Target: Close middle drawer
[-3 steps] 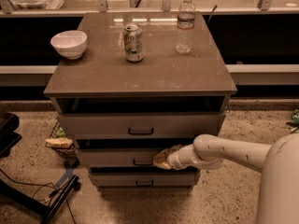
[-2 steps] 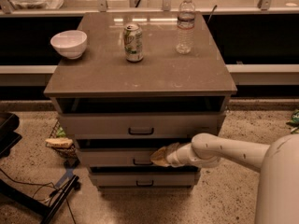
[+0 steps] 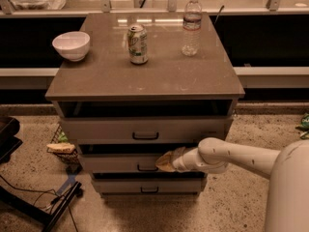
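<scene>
- One view is on hand, the camera view; read every item below from it.
- Locate the middle drawer [image 3: 111, 163], second of three below the counter [image 3: 145, 83]. Its front stands out from the cabinet, and the dark gap above it shows that it is not yet shut.
- Locate the end effector [image 3: 164, 162] at the tip of the white arm [image 3: 241, 156]. It sits at the drawer front, just right of the small dark pull [image 3: 147, 167], touching the front or very nearly so. It is shut.
- Compare with a second ago: the end effector has crept slightly left, toward the pull. The drawer front lies about where it was.
- Treat this as contact made but travel hardly begun; most of the closing remains to be done.
- Expect the next move to call for a straight push into the cabinet. Pressure right of centre may skew the drawer on its runners.
- Leave the uppermost drawer [image 3: 96, 129] and lowest drawer [image 3: 116, 186] alone; both also stand forward.
- Disregard the bowl [image 3: 71, 45], can [image 3: 138, 43] and bottle [image 3: 192, 25] on the counter, well apart from the work.
</scene>
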Motion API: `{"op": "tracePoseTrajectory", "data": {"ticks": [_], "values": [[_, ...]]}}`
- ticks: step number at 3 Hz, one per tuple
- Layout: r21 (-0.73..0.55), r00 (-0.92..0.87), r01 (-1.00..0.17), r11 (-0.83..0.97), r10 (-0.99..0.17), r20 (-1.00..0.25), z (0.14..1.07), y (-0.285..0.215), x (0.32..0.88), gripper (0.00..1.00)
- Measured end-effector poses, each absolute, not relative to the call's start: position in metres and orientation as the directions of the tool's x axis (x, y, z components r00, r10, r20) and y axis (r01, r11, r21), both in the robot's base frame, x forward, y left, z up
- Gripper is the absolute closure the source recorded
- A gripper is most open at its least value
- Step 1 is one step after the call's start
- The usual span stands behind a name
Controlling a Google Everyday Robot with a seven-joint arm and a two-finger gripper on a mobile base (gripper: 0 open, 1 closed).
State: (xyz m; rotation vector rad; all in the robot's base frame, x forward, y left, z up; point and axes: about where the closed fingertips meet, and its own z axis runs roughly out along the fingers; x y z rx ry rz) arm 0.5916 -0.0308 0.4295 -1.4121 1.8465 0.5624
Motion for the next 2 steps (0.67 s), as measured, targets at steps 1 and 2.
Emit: {"op": "tracePoseTrajectory", "data": {"ticks": [1, 2], "values": [[-0.062, -0.134, -0.958, 0.281, -0.627, -0.767, 0.439, -0.045, 0.585, 1.0], [0.015, -0.177, -0.968, 0.25, -0.643, -0.745, 0.476, -0.089, 0.552, 1.0]]}}
